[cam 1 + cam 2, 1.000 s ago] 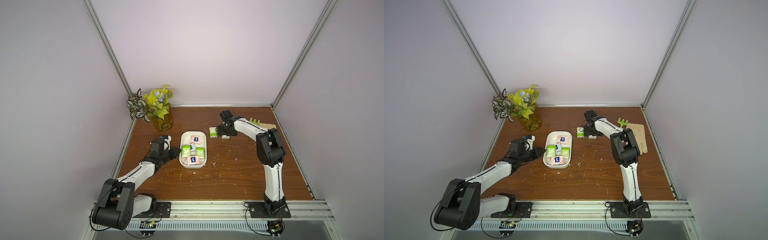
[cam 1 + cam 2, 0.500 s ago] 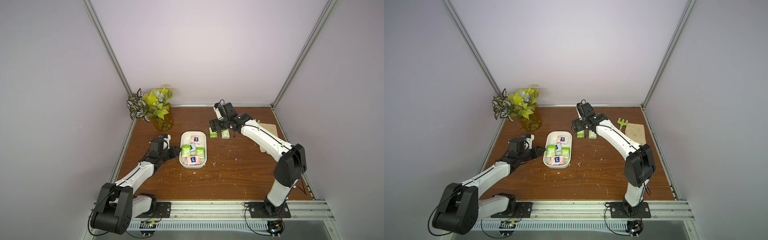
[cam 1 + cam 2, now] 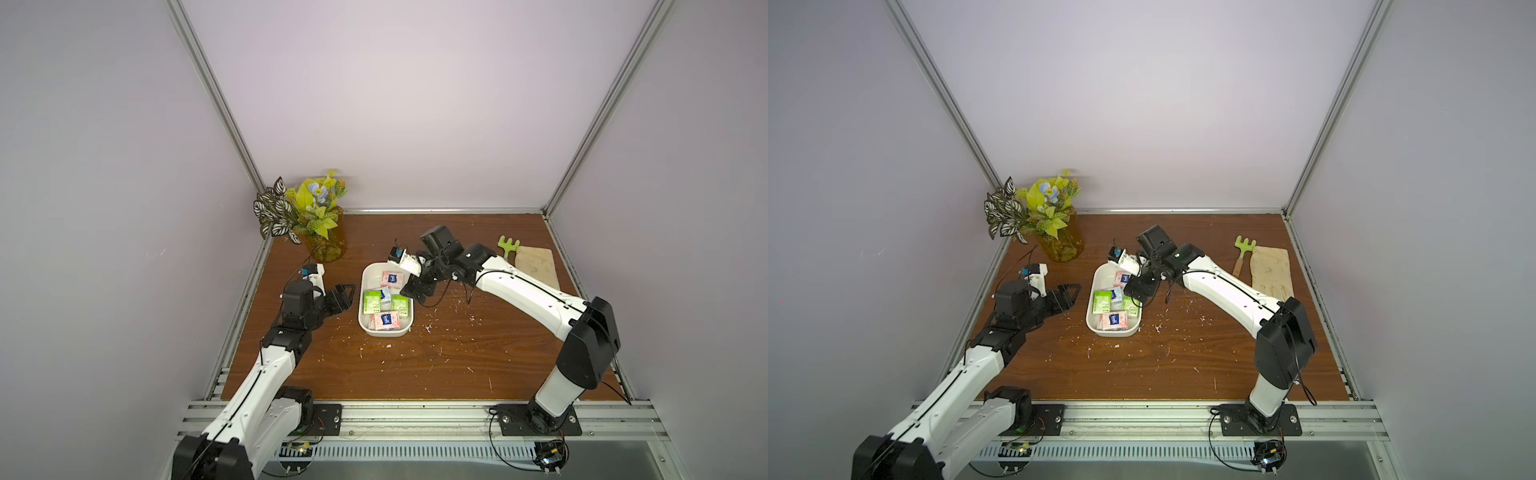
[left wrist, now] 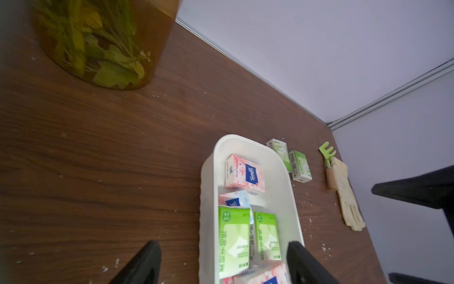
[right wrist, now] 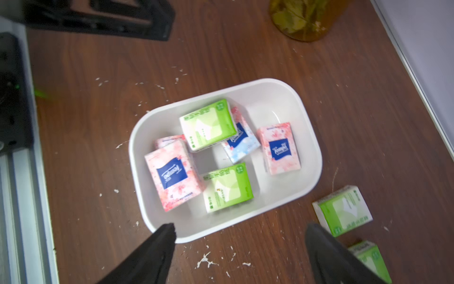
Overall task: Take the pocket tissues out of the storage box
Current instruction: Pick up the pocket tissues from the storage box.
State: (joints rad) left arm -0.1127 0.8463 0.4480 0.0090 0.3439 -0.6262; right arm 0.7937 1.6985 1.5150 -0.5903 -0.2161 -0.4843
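The white storage box (image 3: 360,308) (image 3: 1088,316) sits mid-table with several pocket tissues in it: green-and-white packets (image 5: 208,125) (image 5: 227,186), pink ones (image 5: 172,174) (image 5: 280,147) and a pale-blue one (image 5: 242,147). Two green packets (image 5: 342,211) (image 4: 299,166) lie on the table beside the box. My left gripper (image 3: 340,296) (image 4: 223,258) is open and empty at the box's left side, its fingers raised clear of the box's left rim. My right gripper (image 3: 415,289) (image 5: 242,242) hangs open and empty over the box's right rim.
An amber vase (image 3: 324,247) of leaves stands at the back left. A green hand rake (image 3: 509,245) and a pale glove (image 3: 536,266) lie at the back right. White crumbs are scattered over the wooden table (image 3: 415,374).
My right arm swung from the two green packets behind the box to the box's right rim. My left gripper opened wide beside the box.
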